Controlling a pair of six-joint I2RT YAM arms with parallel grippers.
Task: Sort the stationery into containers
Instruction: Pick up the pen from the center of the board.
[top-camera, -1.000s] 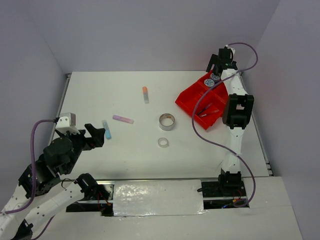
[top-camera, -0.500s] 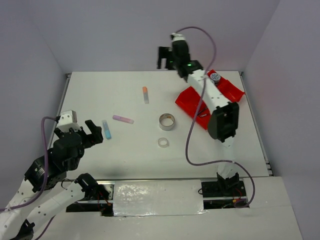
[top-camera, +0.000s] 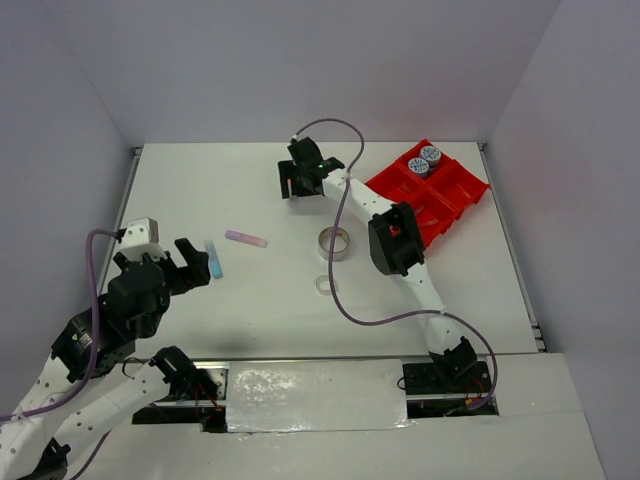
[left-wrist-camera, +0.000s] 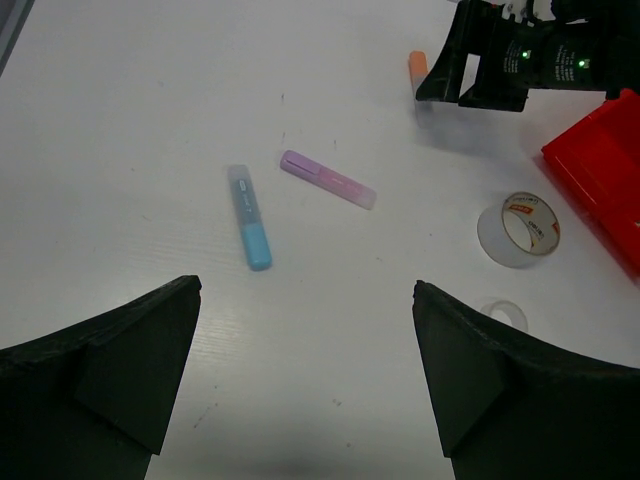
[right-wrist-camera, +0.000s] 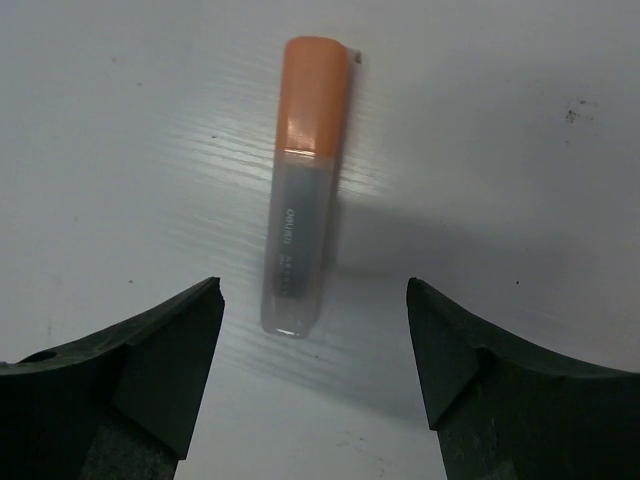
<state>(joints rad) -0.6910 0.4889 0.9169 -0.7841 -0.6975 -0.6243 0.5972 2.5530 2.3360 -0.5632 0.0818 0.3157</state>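
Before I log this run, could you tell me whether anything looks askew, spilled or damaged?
The red tray sits skewed on the table, far right. An orange tube, a pink tube, a blue tube, a tape roll and a clear ring lie loose; nothing looks spilled or damaged.

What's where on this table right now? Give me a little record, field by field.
Red tray: far right, two patterned-lid tubs at its far end
Right gripper: open, jaws either side of orange-capped tube, not touching it
Left gripper: open, holding nothing, facing blue tube
Lying loose: purple tube, silvery tape roll, small clear tape ring
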